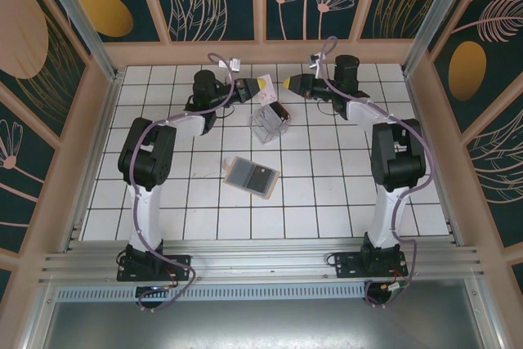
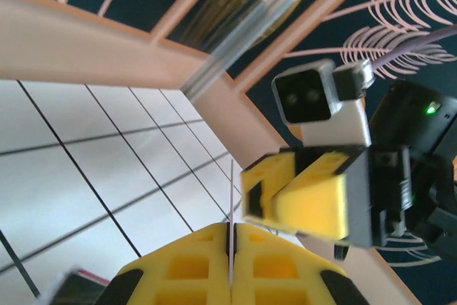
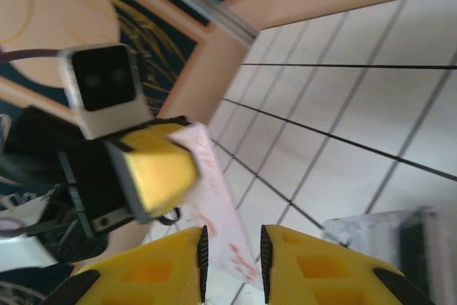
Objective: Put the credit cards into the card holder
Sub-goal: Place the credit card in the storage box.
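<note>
The left gripper (image 2: 232, 232) has its yellow fingers pressed together on a white card (image 3: 214, 205), thin, stiff and printed in red, seen edge-on as a pale line from the left wrist. The right gripper (image 3: 233, 241) faces it tip to tip; its jaws stand apart with the free end of the same card still short of them.

In the top view the two meet in the air near the 12 o'clock wall. At 6 o'clock from them a clear plastic box stands on the white tiles, with a dark card inside. Farther out toward 7 o'clock lies the flat card holder (image 1: 230, 174), tan at its edges, with grey and dark patches on its face. Bare tiled floor lies at 3 and 9 o'clock, up to the wooden walls.
</note>
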Robot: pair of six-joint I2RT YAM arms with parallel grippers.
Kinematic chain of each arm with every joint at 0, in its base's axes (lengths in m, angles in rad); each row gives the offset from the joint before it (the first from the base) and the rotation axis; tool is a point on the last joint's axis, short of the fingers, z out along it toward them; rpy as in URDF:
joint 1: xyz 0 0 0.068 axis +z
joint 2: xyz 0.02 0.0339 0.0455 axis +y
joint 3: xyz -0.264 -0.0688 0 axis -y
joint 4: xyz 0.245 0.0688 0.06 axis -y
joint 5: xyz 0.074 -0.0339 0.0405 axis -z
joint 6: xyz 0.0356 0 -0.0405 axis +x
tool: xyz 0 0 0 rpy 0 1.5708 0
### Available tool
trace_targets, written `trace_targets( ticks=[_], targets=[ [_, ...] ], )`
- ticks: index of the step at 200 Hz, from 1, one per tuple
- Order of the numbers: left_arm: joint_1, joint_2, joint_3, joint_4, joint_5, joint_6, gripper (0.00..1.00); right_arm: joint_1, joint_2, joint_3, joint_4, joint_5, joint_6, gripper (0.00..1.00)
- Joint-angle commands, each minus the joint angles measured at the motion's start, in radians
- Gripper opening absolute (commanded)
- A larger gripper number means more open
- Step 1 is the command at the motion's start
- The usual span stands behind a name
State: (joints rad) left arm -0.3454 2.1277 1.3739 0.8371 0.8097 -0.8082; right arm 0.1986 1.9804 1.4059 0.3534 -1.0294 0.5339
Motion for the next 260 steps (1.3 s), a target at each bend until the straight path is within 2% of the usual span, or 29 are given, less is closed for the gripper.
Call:
trace_targets(
  ticks=[1,48,127,135,164,171,181,206,226,260],
  targets=[
    [-0.004,-0.047,-0.044,0.089,0.101,-0.053,0.0,0.014,-0.026,-0.033,0.095,-0.077,0.072,0.3],
    [-0.011,-0.045,-0.041,0.171,0.143,-0.12,0.0,0.054,-0.013,-0.013,0.017,-0.092,0.015,0.31],
    [-0.016,-0.019,-0.01,0.246,0.164,-0.188,0.0,0.075,-0.014,-0.023,-0.012,-0.109,-0.008,0.3],
    [-0.015,-0.018,-0.009,0.246,0.165,-0.191,0.0,0.075,-0.014,-0.025,-0.009,-0.108,-0.008,0.26],
    [-0.015,-0.011,-0.008,0.224,0.161,-0.182,0.0,0.076,-0.019,-0.029,0.004,-0.121,0.003,0.02],
    [-0.015,-0.012,-0.01,0.214,0.157,-0.177,0.0,0.074,-0.025,-0.034,0.009,-0.125,0.007,0.0],
    [-0.016,-0.018,-0.01,0.16,0.138,-0.152,0.17,0.075,-0.036,-0.048,0.021,-0.129,0.019,0.0],
    [-0.014,-0.06,-0.026,-0.056,0.054,0.003,0.49,0.073,-0.086,-0.112,0.022,-0.092,0.035,0.0],
    [-0.008,-0.116,-0.073,-0.21,-0.015,0.108,0.53,0.075,-0.143,-0.212,0.049,-0.056,0.077,0.0],
    [0.018,-0.239,-0.227,-0.41,-0.145,0.2,0.53,0.127,-0.251,-0.427,0.032,0.001,0.105,0.0]
  ],
)
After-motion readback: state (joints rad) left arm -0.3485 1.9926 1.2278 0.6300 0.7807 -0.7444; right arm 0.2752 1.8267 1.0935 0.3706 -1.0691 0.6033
